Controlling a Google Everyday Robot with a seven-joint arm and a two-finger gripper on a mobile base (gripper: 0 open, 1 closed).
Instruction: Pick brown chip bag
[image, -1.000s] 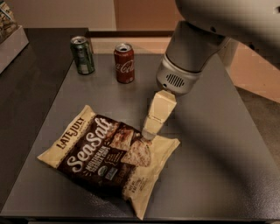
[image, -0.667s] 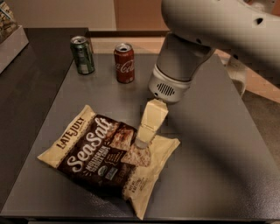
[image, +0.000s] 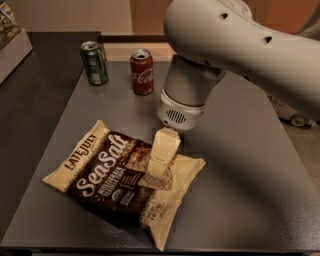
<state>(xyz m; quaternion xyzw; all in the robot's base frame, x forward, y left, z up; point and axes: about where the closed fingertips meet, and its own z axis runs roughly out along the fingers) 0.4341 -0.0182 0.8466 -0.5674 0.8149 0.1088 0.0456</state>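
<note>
The brown chip bag (image: 110, 175) lies flat on the grey table (image: 240, 165), dark brown in the middle with cream edges, "Sea Salt" and "LATE JULY" lettering facing up. My gripper (image: 156, 176) hangs from the big white arm and points down onto the right part of the bag, over the pictured chips. One cream finger (image: 161, 155) shows; its tip touches or nearly touches the bag's surface. The bag rests on the table.
A green can (image: 94, 62) and a red Coca-Cola can (image: 142, 71) stand upright at the table's far side, beyond the bag. A light box (image: 12, 45) sits at the far left on a darker counter. The table's front edge runs just below the bag.
The arm has moved left and down. The gripper has gone from the bag's upper right edge to over the bag's right part. The bag and cans have not moved.
</note>
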